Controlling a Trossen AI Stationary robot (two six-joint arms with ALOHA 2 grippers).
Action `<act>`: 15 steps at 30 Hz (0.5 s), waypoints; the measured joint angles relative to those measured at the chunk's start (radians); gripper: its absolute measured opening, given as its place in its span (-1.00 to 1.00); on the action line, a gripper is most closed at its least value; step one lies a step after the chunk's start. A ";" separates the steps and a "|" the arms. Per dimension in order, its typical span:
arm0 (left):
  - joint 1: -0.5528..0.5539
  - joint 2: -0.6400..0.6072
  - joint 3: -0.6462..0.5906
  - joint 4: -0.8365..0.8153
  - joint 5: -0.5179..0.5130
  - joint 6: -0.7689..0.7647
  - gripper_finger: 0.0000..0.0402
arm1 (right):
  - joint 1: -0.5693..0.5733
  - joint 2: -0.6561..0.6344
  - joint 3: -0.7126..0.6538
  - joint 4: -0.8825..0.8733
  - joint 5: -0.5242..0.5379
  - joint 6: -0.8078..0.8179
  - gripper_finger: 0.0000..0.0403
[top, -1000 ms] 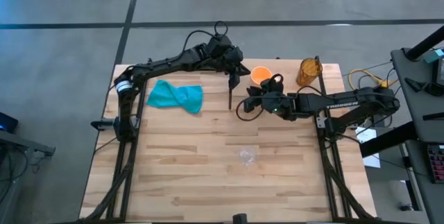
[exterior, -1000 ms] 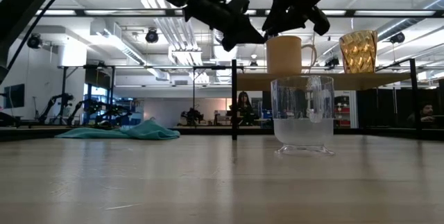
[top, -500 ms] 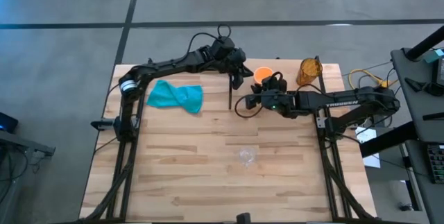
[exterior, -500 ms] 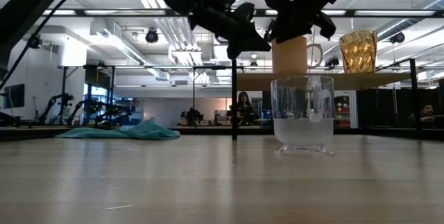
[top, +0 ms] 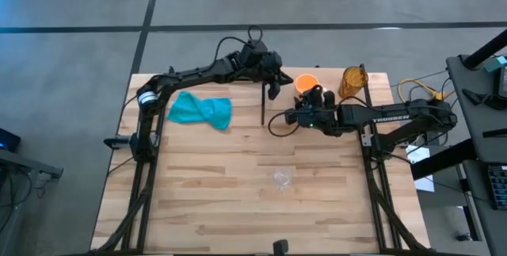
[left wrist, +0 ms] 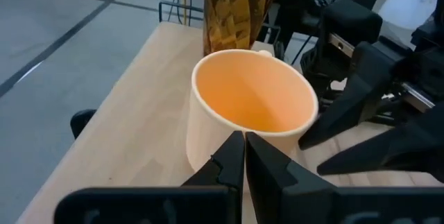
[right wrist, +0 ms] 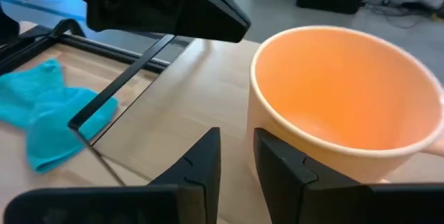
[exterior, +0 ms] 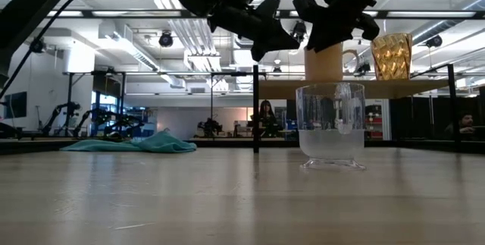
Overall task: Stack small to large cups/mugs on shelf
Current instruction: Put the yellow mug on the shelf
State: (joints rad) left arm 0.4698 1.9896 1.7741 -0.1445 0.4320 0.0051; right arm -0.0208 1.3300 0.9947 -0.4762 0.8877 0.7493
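Note:
The orange mug [top: 306,83] stands upright on the shelf [top: 329,86] at the table's far side. The brown cup [top: 353,82] stands on the shelf to its right. The clear glass cup [top: 281,178] stands on the tabletop, nearer the front. My left gripper [left wrist: 244,138] is shut, with its tips at the mug's left wall. My right gripper [right wrist: 236,135] stands open close to the mug's near side, a narrow gap of bare wood showing between its fingers. In the low view it [exterior: 333,32] hangs over the mug [exterior: 327,61]. My left gripper holds its shut fingertips just short of the mug's outer wall [left wrist: 223,128], below the rim, on the side toward the table's left. The fingers come from the left and slant a little downward. The mug stays upright with its base on the shelf. My right gripper has one finger [right wrist: 277,161] in front of the mug's lower wall. I cannot tell whether it touches.
A teal cloth [top: 202,110] lies on the tabletop at the far left. A black shelf post [top: 263,105] stands just left of the mug. Bare shelf board [exterior: 424,86] shows around the brown cup [exterior: 392,55].
The orange mug has slid along the shelf toward the table's right, closer to the brown cup, and has stayed upright. My left gripper, shut, has followed it rightward. My right gripper has shifted the same way and has tipped and rolled.

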 joint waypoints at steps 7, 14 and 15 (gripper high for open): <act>0.007 0.000 0.002 0.007 0.000 0.000 -1.00 | -0.014 -0.021 0.000 -0.093 0.033 0.030 -0.60; 0.013 0.000 0.002 0.006 -0.001 0.000 -1.00 | -0.018 -0.053 0.000 -0.179 0.063 0.070 -0.60; 0.013 0.000 0.002 0.006 -0.001 0.000 -1.00 | -0.018 -0.059 0.000 -0.179 0.063 0.070 -0.60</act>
State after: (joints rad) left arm 0.4829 1.9896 1.7760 -0.1388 0.4313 0.0047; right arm -0.0383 1.2715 0.9947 -0.6548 0.9508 0.8196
